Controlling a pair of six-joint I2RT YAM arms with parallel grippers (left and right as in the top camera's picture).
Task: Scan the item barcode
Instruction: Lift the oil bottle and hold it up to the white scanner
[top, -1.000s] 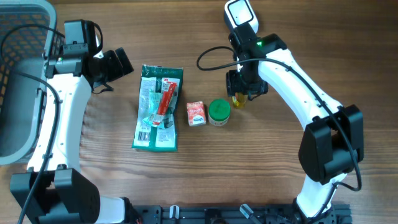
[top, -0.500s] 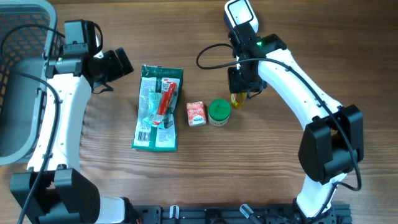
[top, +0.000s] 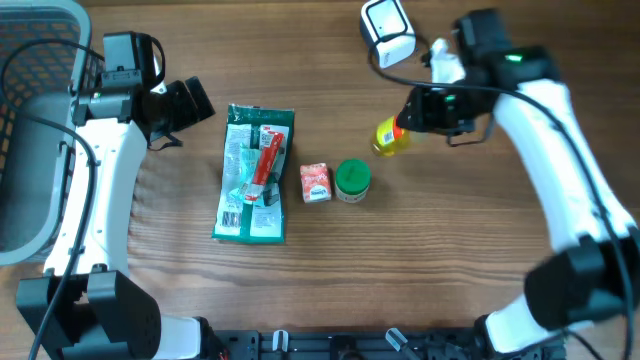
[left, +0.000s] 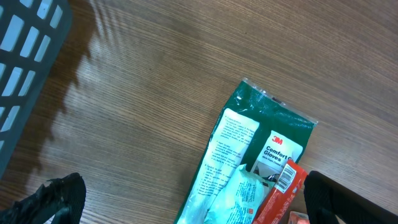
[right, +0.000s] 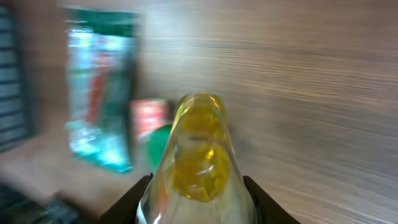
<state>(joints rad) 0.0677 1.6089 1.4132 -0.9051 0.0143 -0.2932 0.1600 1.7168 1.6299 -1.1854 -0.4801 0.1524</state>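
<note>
Overhead view: the right gripper (top: 403, 126) is seen clamped on the yellow bottle (top: 386, 139), slightly right of centre in the upper half of the frame. The bottle is located below the white scanner (top: 388, 30) at the top edge, apart from it, and up and to the right of the green-lidded jar (top: 352, 181). In the right wrist view, which is motion-blurred, the bottle (right: 199, 149) fills the lower centre and is flanked by both fingers (right: 142, 198). The bottle is held clear of the table (top: 450, 260). A small red-and-white box (top: 315, 182) is noted just left of the jar, and a green glove packet (top: 255, 180) left of the box, near frame centre. The left gripper (top: 190, 112) is held wide apart with nothing between its fingers, at the upper left beside the grey basket (top: 30, 40); in its wrist view the packet (left: 249, 155) is seen at lower right.
</note>
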